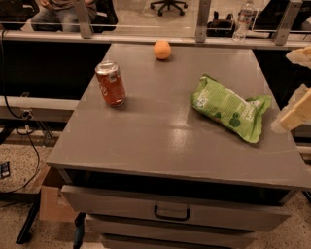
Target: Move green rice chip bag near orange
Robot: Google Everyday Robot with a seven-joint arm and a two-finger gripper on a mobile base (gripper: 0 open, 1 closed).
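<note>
Viewing the table, we find the gripper released beside the ungrasped chip bag, well apart from the orange.

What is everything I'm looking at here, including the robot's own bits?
table: one, grey, centre, drawers below
orange: one, orange, far edge of the table
soda can: one, red-orange, left side, upright
chip bag: one, green, right side, lying flat
water bottle: one, clear, behind the table, right
office chairs: at least two, dark, background
person: one, seated, top left
cardboard box: one, brown, floor, lower left
gripper: one, cream, right edge beside the chip bag, fingers apart, holding nothing
</note>
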